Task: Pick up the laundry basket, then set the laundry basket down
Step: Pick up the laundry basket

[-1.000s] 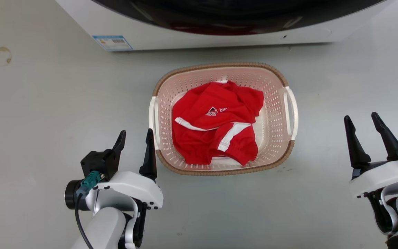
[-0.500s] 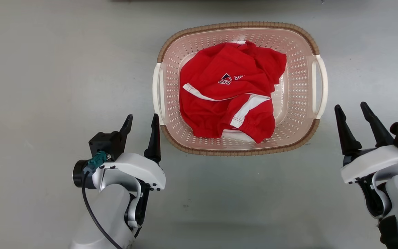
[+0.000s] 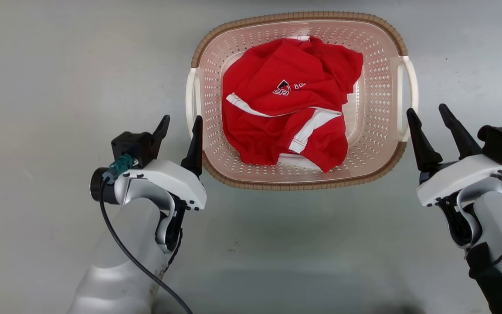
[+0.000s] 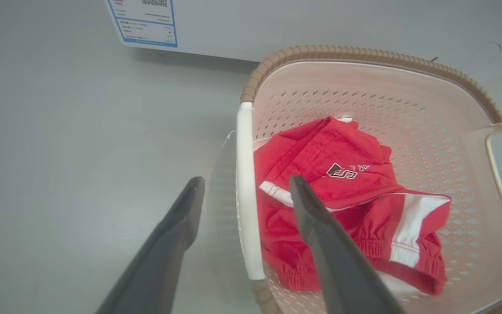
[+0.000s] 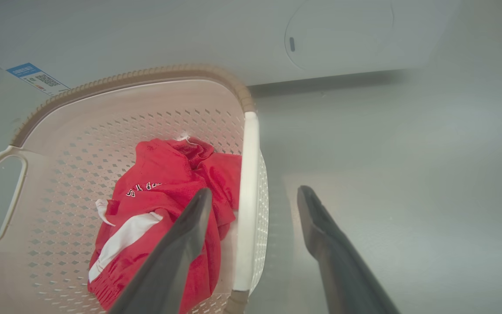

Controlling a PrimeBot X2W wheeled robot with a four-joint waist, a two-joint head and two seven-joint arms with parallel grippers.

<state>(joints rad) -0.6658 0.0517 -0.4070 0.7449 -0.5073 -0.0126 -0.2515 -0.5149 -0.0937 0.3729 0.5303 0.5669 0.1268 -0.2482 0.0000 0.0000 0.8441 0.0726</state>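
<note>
**Laundry basket (image 3: 379,100) on the floor between two open end effectors**

Head view: the pale pink basket with its brown rim sits on the grey floor (image 3: 37,131), with a crumpled red garment (image 3: 286,117) inside. The left end effector (image 3: 181,120) stands just beside the white left handle (image 3: 189,100). The right end effector (image 3: 426,110) stands just beside the right handle (image 3: 412,87). Both are spread open and hold nothing.

Left wrist view: the left handle runs up between the two dark fingers (image 4: 325,248), one over the floor outside and one above the garment inside. I cannot tell whether either touches the plastic. A washing machine (image 4: 299,22) stands just behind the basket.

Right wrist view: the mirror of this, with the right handle between spread fingers and nothing gripped.

Likely risks from here: the inner fingers could pinch red cloth along with a handle, weakening the hold. If one side closes or lifts ahead of the other, the basket would probably tip and the garment slide. A grip away from a handle's middle could let the basket swing.
</note>
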